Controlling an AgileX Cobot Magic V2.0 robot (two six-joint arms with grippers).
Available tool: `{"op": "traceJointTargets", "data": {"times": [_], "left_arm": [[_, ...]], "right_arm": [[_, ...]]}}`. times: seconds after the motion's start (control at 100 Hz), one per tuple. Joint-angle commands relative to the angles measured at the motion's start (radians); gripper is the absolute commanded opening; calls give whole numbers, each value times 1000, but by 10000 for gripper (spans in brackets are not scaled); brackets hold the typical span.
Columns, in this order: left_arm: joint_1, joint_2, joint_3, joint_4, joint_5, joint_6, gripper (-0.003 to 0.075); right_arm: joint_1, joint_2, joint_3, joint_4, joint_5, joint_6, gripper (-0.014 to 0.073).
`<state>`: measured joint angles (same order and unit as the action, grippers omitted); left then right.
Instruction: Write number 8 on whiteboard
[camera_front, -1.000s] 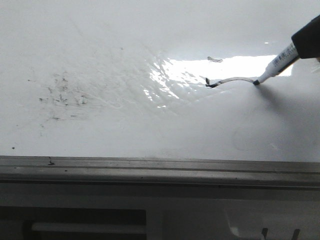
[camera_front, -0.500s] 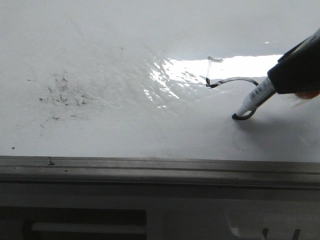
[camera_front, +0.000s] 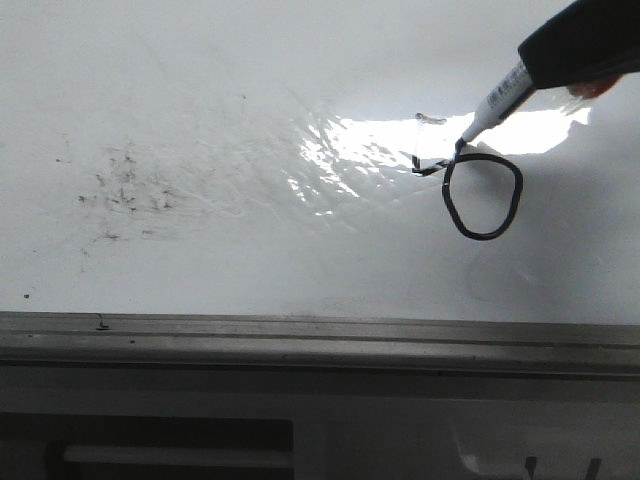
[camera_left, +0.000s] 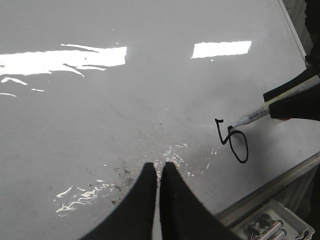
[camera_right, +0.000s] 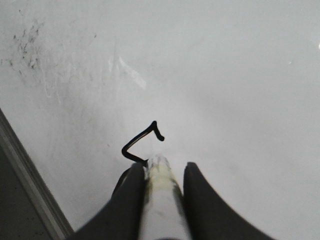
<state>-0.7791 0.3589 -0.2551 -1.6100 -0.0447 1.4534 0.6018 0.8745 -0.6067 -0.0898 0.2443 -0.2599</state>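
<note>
The marker tip sat right on the line, and the number 8 was only half there! A bold, rounded black oval loop lay on the whiteboard, toward the board's right side in the front view, just below a bright patch of glare. At the loop's upper left a thinner, fainter angular stroke joined on, with a small kink running up to a little hook; in the left wrist view the same drawing read as an oval with a zigzag tail.

The marker, white-barrelled with a dark tip, touched the board exactly where the oval met the thin stroke. The right gripper had its jaws pinching the marker barrel from both sides, the fingers dark against the white surface. The left gripper hung over the board well apart from the drawing, jaws pressed together with nothing between them.

Out to the left of the board lay a scatter of small black specks and grey smears. The grey metal edge rail ran along the near side.
</note>
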Motion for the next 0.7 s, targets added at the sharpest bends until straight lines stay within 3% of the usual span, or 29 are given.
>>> {"op": "traceJointTargets", "data": {"times": [0.0, 0.69], "left_arm": [[-8, 8, -28, -1, 14, -9, -20], [-8, 8, -28, -1, 14, -9, -20]], "right_arm": [[-14, 1, -34, -26, -68, -3, -43], [-9, 56, -62, -18, -113, -3, -43]]}}
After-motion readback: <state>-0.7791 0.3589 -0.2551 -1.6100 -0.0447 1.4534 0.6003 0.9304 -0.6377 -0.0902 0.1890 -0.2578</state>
